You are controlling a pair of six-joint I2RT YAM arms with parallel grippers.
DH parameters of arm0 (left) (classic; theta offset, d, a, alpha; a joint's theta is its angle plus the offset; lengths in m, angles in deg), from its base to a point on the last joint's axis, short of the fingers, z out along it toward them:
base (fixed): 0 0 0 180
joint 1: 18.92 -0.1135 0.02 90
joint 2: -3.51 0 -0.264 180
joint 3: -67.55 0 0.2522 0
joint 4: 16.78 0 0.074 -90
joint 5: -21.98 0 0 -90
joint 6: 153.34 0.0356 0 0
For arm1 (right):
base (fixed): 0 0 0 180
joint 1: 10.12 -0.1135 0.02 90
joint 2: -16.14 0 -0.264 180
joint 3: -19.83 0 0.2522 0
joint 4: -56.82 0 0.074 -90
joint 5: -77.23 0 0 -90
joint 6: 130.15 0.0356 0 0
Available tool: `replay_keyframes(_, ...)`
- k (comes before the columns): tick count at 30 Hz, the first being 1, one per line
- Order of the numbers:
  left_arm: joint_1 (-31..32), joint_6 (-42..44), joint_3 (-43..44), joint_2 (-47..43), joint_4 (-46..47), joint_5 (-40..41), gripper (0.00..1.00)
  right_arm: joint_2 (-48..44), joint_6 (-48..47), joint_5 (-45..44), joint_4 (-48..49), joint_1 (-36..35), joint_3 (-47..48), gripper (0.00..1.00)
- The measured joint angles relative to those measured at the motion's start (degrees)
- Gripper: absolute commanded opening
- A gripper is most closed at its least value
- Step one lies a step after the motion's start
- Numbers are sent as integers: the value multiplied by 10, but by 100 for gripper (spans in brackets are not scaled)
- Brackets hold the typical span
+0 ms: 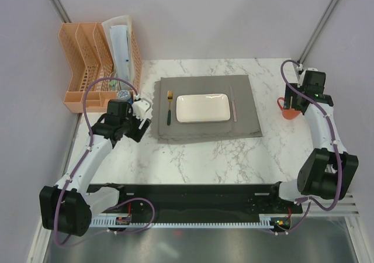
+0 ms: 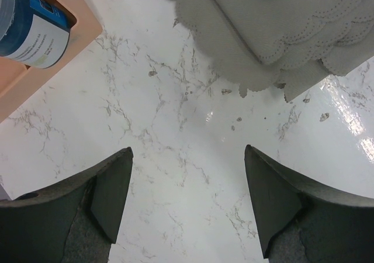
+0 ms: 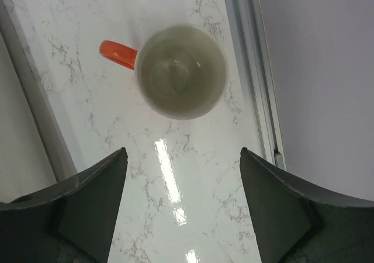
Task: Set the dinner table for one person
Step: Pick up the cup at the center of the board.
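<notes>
Sitting just to the left of the grey scallop-edged placemat (image 1: 245, 120), an orange plastic rack (image 1: 82, 70) occupies the far left corner, a blue-labelled container (image 2: 29, 32) in its near end. Just off the placemat's left edge, the left gripper (image 2: 187, 178) points down at bare marble, its jaws spread wide with nothing between them. The dinner table (image 1: 204, 163), white with fine grey veins, lies beneath the placemat and reaches well past it on every side. On the placemat's left part lies a fork (image 1: 170, 108) with a gold head and dark green handle. A white rectangular plate (image 1: 203, 108) fills the placemat's middle, and a thin pale utensil (image 1: 234, 105), too slight to identify, lies on its right part. To the right of the placemat, an orange mug (image 3: 181, 70) stands upright on the marble. Above it, the right gripper (image 3: 182, 178) hangs with jaws parted, clear of the mug and gripping nothing.
</notes>
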Motion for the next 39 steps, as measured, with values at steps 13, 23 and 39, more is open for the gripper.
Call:
replay_keyframes(13, 0, 2, -3, -2, 7, 5, 85, 88, -34, 78, -5, 50, 22, 84)
replay_keyframes(23, 0, 2, -4, -4, 8, 13, 86, 125, -66, 99, -30, 50, 76, 81)
replay_keyframes(39, 0, 2, -4, 9, 9, 16, 86, 153, -90, 139, -33, 51, 84, 66)
